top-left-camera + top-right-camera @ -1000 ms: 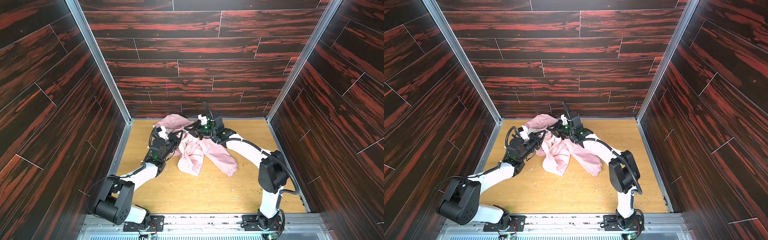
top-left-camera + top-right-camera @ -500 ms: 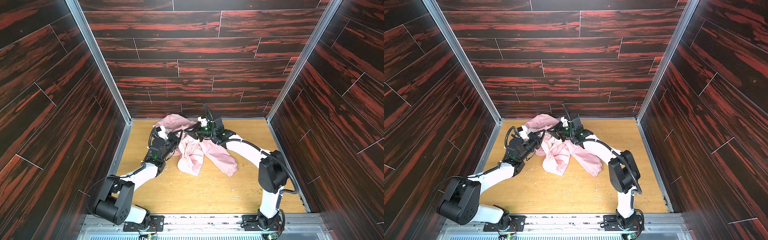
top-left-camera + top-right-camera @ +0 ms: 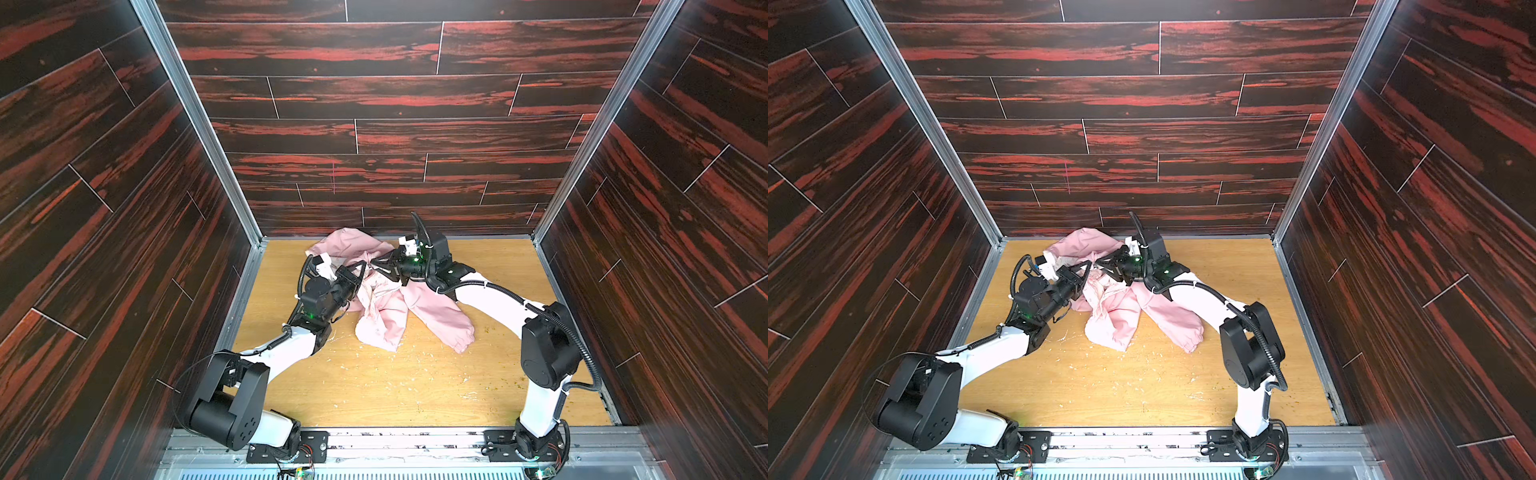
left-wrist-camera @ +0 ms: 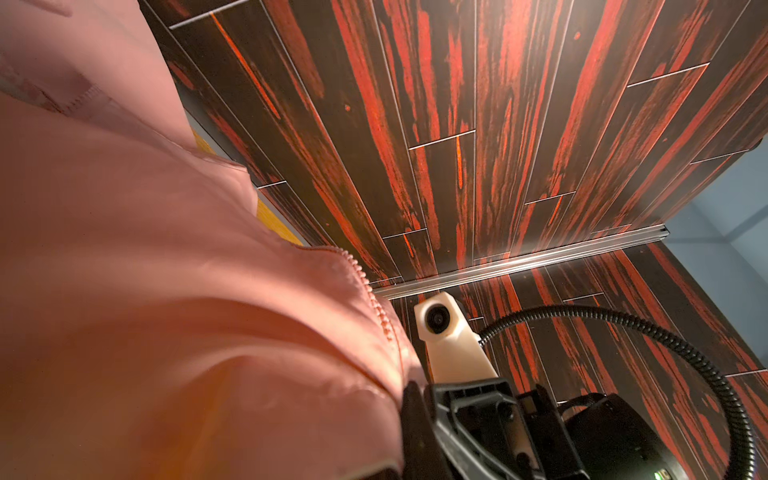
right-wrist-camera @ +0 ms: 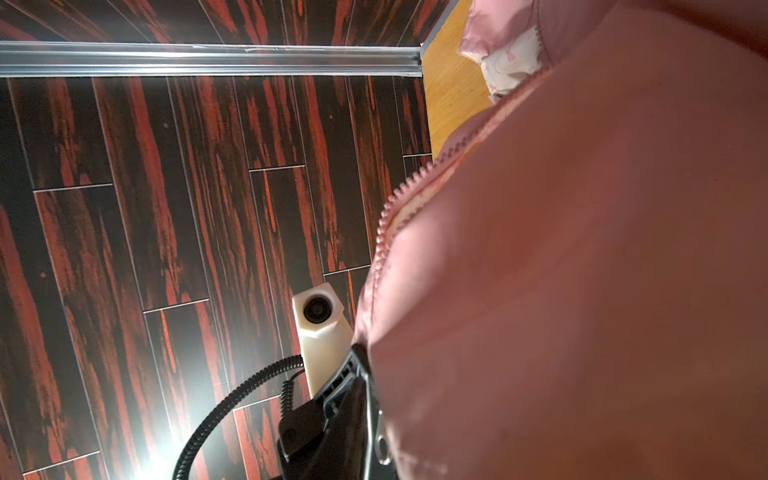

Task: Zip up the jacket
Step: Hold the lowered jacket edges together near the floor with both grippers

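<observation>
On wooden floor [image 3: 374, 386] between plank walls [image 3: 395, 95], left claw [image 3: 361, 268] grips jacket [image 3: 428, 307]; state of right claw [image 3: 374, 264] unclear.

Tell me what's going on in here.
Two robot arms are working on a pink jacket crumpled on the wooden table. The left gripper is shut on the jacket's zipper edge; the right gripper meets it there, its grip unclear. The zipper teeth in view are unjoined, so zipping hasn't started.
</observation>
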Action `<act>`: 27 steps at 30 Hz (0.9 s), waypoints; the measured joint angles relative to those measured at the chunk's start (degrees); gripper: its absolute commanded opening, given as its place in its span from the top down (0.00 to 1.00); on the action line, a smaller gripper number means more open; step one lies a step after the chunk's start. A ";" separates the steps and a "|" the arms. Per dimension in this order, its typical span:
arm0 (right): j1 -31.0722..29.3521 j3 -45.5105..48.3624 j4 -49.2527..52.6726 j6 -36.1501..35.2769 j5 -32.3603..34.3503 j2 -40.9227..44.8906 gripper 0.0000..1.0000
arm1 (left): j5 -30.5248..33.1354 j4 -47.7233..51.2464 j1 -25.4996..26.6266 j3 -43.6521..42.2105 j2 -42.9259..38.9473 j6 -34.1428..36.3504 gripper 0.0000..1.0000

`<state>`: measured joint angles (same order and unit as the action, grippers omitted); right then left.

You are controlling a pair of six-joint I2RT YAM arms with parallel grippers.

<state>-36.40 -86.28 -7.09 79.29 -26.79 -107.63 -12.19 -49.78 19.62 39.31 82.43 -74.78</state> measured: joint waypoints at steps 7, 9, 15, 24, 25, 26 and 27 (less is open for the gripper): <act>0.33 0.00 -0.39 0.76 0.00 0.00 0.79 | 0.00 -0.46 0.00 -0.11 0.00 -0.04 1.00; 0.39 0.00 -0.46 0.81 -0.02 0.00 0.84 | 0.00 -0.90 0.00 -0.11 0.00 -0.07 1.00; 0.44 -0.02 -0.57 1.07 -0.26 0.00 0.87 | -0.02 -1.51 0.00 -0.11 0.02 -0.28 1.00; 0.44 -0.35 -0.96 1.07 -1.18 0.00 0.87 | -0.26 -2.47 0.00 -0.11 0.09 -0.72 1.00; 0.44 -0.35 -1.05 1.09 -1.25 0.00 0.86 | -0.26 -2.51 0.00 -0.11 0.11 -0.72 1.00; 0.46 -0.35 -1.11 1.14 -1.31 0.00 0.86 | -0.28 -2.54 0.00 -0.11 0.13 -0.72 1.00; 0.46 -0.35 -1.14 1.18 -1.38 0.00 0.86 | -0.31 -2.54 0.00 -0.11 0.17 -0.72 1.00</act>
<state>-35.94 -86.63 -8.23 80.47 -28.16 -107.63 -12.49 -52.31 19.62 39.20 82.61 -75.50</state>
